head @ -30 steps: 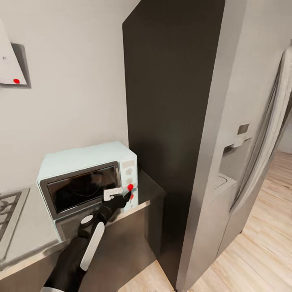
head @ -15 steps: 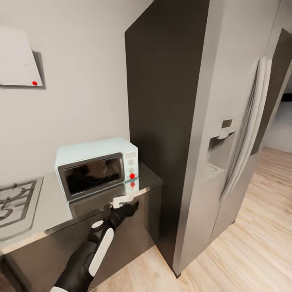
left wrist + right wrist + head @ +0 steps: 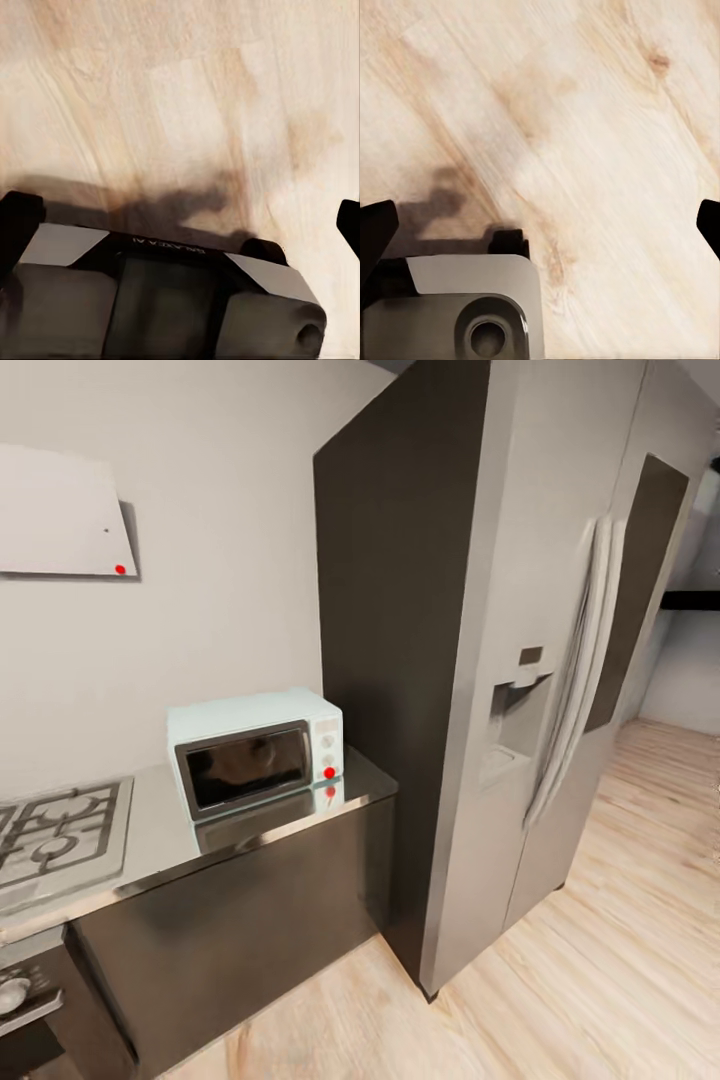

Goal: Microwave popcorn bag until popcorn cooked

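The pale-blue microwave stands on the grey countertop against the dark side panel. Its dark glass door is closed, and a red dot marks a lower knob on its white panel. Through the glass I make out only faint shapes, so the popcorn bag and popcorn are hidden. In the left wrist view my left gripper is open, its dark fingertips far apart over the wood floor. The right wrist view shows my right gripper open too, above floorboards, holding nothing.
A tall grey fridge with a dark side panel rises right of the counter. The gas hob lies at the counter's left, a built-in oven below it, a white hood above. Light wood floor spreads to the right.
The camera has backed away from the counter, so the microwave looks smaller. My left arm, which touched the red knob a second ago, has dropped out of the head view.
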Tool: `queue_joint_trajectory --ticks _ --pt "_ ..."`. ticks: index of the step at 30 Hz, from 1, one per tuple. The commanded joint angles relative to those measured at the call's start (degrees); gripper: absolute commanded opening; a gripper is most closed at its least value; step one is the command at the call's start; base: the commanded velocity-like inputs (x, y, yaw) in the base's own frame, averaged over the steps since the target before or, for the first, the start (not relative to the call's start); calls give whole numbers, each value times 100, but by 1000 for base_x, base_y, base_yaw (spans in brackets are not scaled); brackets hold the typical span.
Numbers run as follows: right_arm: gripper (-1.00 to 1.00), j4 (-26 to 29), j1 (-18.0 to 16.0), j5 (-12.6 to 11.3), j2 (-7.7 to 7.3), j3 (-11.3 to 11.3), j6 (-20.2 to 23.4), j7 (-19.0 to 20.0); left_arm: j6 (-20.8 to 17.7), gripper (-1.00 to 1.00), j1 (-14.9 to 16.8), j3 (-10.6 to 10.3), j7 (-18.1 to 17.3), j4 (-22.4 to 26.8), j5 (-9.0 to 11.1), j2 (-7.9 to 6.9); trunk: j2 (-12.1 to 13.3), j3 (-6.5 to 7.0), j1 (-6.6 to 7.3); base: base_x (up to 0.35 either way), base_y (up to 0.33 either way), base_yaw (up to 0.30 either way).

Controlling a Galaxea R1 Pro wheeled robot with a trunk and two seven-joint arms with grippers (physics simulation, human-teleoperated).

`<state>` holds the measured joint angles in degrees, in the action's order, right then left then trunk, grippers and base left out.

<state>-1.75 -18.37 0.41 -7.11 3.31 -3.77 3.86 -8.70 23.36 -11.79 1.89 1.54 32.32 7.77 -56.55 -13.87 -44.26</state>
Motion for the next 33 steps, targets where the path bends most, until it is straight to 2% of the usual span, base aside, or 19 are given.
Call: queue_joint_trajectory --ticks 1,4,8,11,14,25,33 --pt "100 -19 -8 3 2 36 -36 21 -12 100 0 -42 21 -47 59 -8 -6 -7 3 -347 0 0" --pt "100 -19 -8 3 1 38 -38 19 38 100 -85 -41 16 -129 57 -14 -6 -7 3 -347 0 0" --pt "100 -19 -8 3 10 34 -38 19 111 100 -573 -40 14 -144 42 -20 -6 -7 3 -312 0 0" --pt "100 -19 -8 3 4 37 -38 19 557 100 -905 -47 -7 -145 -3 -21 -6 -7 3 -80 0 0" --pt "100 -19 -8 3 7 34 -43 19 805 100 -1036 -52 -7 -145 -6 -22 -6 -7 3 -16 0 0" --pt "100 -19 -8 3 41 30 -21 30 870 100 -1070 -51 -4 -145 2 -13 -6 -7 3 -1 0 3" --pt "100 -19 -8 139 33 38 -18 19 870 100 -1070 -54 -4 -145 2 -9 -6 -7 3 0 0 231"
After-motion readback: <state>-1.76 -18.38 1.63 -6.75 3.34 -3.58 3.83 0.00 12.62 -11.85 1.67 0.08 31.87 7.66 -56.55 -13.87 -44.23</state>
